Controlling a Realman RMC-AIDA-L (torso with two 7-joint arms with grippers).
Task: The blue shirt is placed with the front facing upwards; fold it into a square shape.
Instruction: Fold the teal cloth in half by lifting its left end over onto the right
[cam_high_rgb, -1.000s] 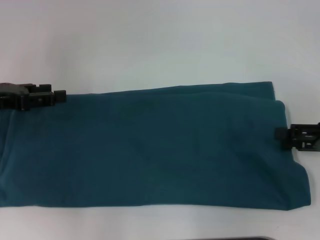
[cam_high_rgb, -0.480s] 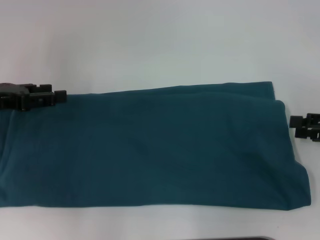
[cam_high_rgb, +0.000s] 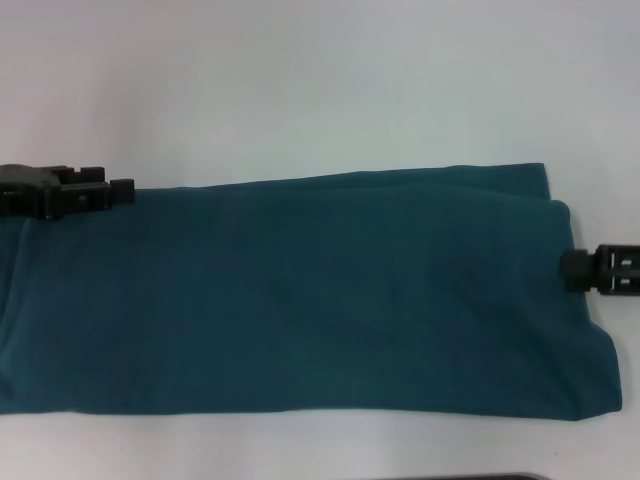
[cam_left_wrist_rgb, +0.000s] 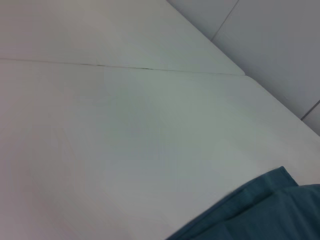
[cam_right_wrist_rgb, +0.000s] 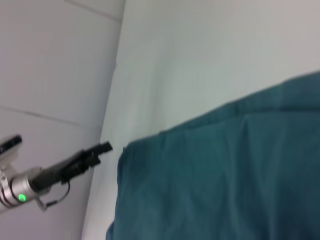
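Note:
The blue shirt (cam_high_rgb: 300, 300) lies as a long plain teal band across the white table (cam_high_rgb: 320, 90), with no print showing. It also shows in the right wrist view (cam_right_wrist_rgb: 225, 175), and one layered corner of it (cam_left_wrist_rgb: 270, 210) in the left wrist view. My left gripper (cam_high_rgb: 125, 188) sits at the band's far left edge, touching or just over the cloth; from the right wrist it shows as a dark tip (cam_right_wrist_rgb: 105, 147) beside the shirt's corner. My right gripper (cam_high_rgb: 566, 270) is against the band's right end, about halfway along that edge.
Bare white tabletop stretches beyond the shirt's far edge. A seam (cam_left_wrist_rgb: 125, 66) runs across the table, and grey floor tiles (cam_left_wrist_rgb: 280, 45) lie past its edge. A dark strip (cam_high_rgb: 480, 477) shows at the near edge of the head view.
My right gripper drew back to the right off the shirt, then came in again to the right end, slightly lower than before. The left gripper and the shirt stayed put.

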